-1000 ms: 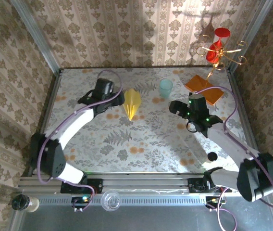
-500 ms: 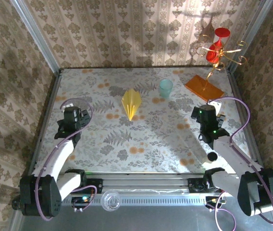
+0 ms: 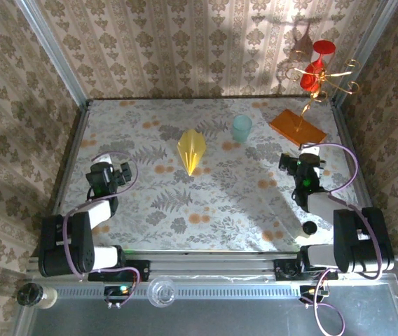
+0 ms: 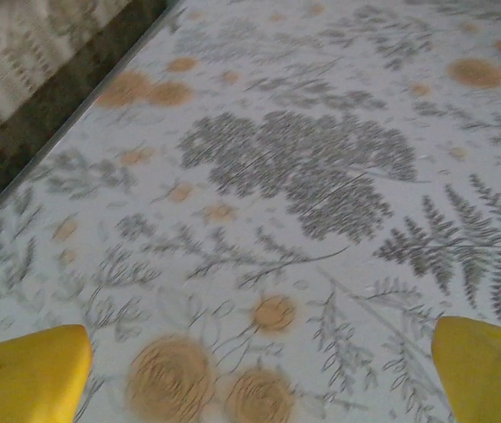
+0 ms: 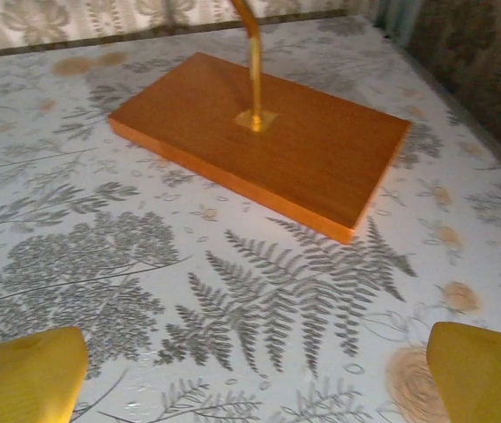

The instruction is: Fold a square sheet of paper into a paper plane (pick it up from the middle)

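The yellow sheet lies folded into a narrow, pointed paper plane [image 3: 192, 150] flat on the floral table, its tip toward the near side, with nothing touching it. My left gripper [image 3: 109, 173] is drawn back to the near left, well apart from the plane. Over bare tablecloth, its yellow fingertips [image 4: 26, 379] stand wide with nothing between them, so the left gripper [image 4: 264, 383] is open. My right gripper [image 3: 301, 165] sits at the near right, also clear of the plane. In the right wrist view the right gripper [image 5: 255, 379] is open and empty.
A pale teal cup [image 3: 242, 129] stands right of the plane. An orange slab [image 5: 259, 145] with a gold stand sits at the back right [image 3: 297, 127], just ahead of my right gripper. The table's left edge [image 4: 56, 132] runs close to my left gripper.
Both arms have pulled back from the table's middle toward their bases. The left jaws widened a little. The paper plane has stayed where it was.
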`<state>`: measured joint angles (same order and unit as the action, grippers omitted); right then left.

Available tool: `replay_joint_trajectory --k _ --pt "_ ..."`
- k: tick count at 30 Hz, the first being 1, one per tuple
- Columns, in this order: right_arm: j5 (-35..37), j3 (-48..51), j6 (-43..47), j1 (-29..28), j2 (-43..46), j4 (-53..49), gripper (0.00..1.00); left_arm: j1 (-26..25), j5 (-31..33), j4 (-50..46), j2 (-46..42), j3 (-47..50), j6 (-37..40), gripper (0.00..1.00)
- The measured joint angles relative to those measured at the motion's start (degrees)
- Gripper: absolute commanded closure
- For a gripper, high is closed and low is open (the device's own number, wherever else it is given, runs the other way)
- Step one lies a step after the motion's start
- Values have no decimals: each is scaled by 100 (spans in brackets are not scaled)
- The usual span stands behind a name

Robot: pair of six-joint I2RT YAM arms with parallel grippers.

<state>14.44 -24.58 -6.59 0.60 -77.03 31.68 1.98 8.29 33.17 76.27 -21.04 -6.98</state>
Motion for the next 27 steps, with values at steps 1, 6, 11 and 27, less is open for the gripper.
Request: replay_joint_trajectory --k 1,6,11,27 --pt "-155 7 13 24 -63 116 0 0 -101 175 87 2 70 0" --pt "-839 142 70 66 -629 1067 0 31 -566 1143 588 4 372 0" --pt "-1178 247 107 66 -1043 1467 0 35 -809 1633 1008 7 531 0" --pt "-1189 245 236 -50 -1045 1639 0 -560 98 2044 1283 4 942 0"
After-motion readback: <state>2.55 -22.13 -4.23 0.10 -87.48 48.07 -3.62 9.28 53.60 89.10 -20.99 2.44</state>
